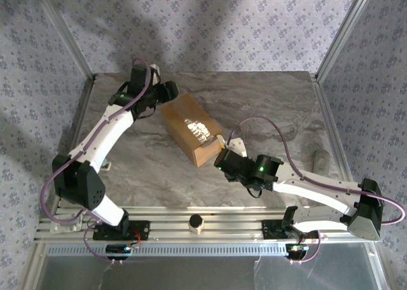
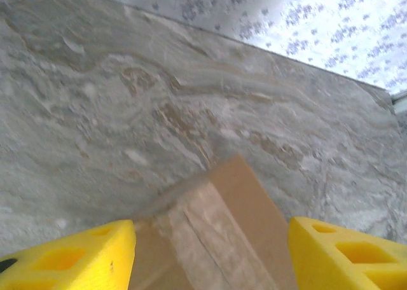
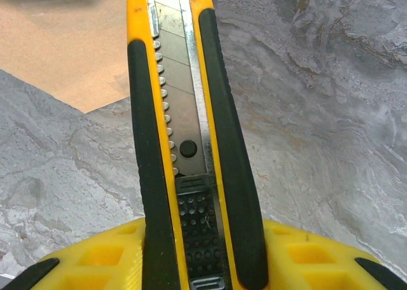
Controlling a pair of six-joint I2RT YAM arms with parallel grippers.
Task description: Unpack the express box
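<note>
While the express box [image 1: 191, 136] lies closed on the marbled table [image 1: 286, 105], a little left of the middle and turned at a slant, the two arms stand one at each of its ends. The left gripper [image 1: 166, 91] is at the far left corner of the box. In the left wrist view its yellow fingers [image 2: 70, 258] are wide apart, and the end of the box fills the space between them. The cardboard seems to reach the finger on each side, but this claw is open above the box and does not clamp it. A strip of clear tape [image 2: 213, 239] runs along the middle of the top face, away from the camera. From above, the same tape gives a bright shine on the brown top.

The right gripper [image 1: 224, 158] is at the near right end of the box, just beside the cardboard. Its fingers are narrow and they hold a utility knife [image 3: 191, 144] with a yellow and black handle. The knife points away from the wrist, and its steel blade [image 3: 175, 74] lies in the channel between the two rails of the handle. The front of the knife goes past the upper edge of the right wrist view, so I cannot tell if the tip touches anything. One brown corner of the box shows at the upper left in that view, to the left of the knife, with grey table around it
</note>
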